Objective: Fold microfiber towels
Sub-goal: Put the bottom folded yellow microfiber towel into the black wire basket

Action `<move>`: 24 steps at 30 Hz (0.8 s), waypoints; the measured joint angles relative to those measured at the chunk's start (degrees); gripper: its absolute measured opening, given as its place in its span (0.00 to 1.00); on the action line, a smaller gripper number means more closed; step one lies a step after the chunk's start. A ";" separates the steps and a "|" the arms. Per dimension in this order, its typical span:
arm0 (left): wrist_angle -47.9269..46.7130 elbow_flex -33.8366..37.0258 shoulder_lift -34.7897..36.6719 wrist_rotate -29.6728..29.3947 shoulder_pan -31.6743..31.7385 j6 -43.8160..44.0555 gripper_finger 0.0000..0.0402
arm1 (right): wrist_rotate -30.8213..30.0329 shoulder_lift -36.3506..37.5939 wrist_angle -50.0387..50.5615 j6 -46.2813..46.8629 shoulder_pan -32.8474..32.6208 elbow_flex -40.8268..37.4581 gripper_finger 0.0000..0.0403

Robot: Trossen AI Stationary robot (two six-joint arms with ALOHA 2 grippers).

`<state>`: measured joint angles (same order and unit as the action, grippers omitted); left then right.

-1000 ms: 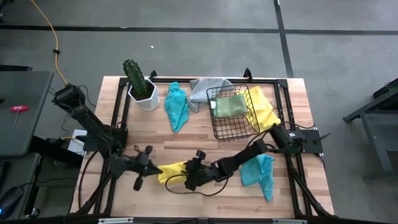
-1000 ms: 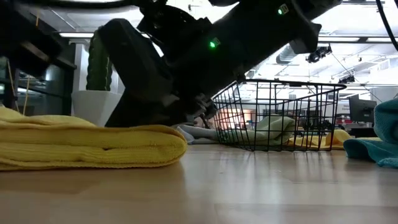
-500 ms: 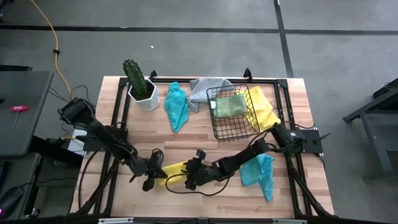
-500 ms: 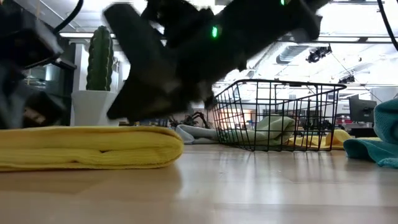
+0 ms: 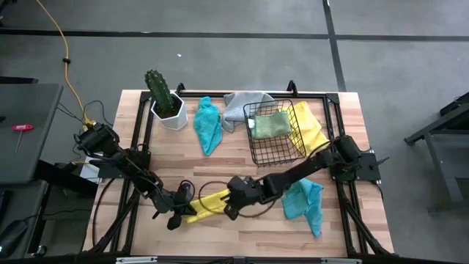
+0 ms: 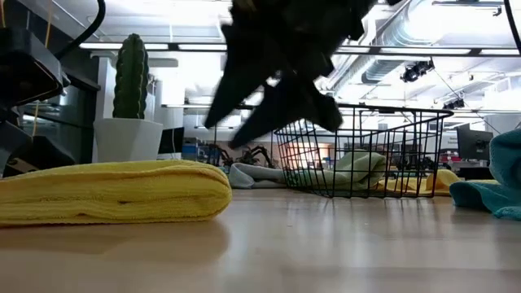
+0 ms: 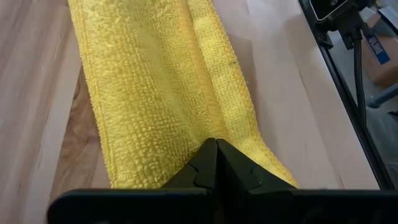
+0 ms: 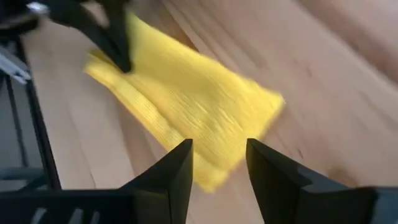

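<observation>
Near the front edge of the wooden desk, a folded yellow microfiber towel is lying flat as a thick, narrow strip. At its left end the left gripper is pressing onto the cloth with its fingers closed together; in the left wrist view the two dark fingers are meeting in a point on top of the yellow pile, and whether any fabric is pinched between them cannot be told. At the towel's right end the right gripper is hanging just above it with its fingers parted and nothing between them; the yellow cloth is showing through the gap in the right wrist view.

Farther back, a teal microfiber towel is lying crumpled beside a green cactus in a white pot. A grey microfiber towel is lying bunched against the black wire basket, which is holding a light green microfiber towel. A second yellow microfiber towel is spreading out from under the basket's right side. A second teal microfiber towel is lying rumpled at the desk's front right, partly under the right arm.
</observation>
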<state>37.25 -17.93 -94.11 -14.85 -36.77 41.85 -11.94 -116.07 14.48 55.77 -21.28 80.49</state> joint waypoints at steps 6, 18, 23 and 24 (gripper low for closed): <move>0.00 0.00 -0.03 0.08 0.00 -0.42 0.00 | 8.04 -0.83 3.80 4.62 3.71 -0.02 0.46; 0.14 0.01 -0.08 0.24 0.00 -0.99 0.00 | 16.94 -6.44 -6.20 10.00 6.25 0.00 0.71; 0.10 0.02 -0.08 0.26 0.00 -1.05 0.00 | 18.50 -8.08 -11.35 11.26 6.06 0.15 0.71; 0.09 0.02 -0.08 0.21 0.00 -1.07 0.00 | 18.12 -8.32 -11.96 11.20 5.91 0.15 0.71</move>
<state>37.34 -17.91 -94.19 -14.65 -36.77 40.77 6.17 -124.39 2.52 66.96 -15.38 80.64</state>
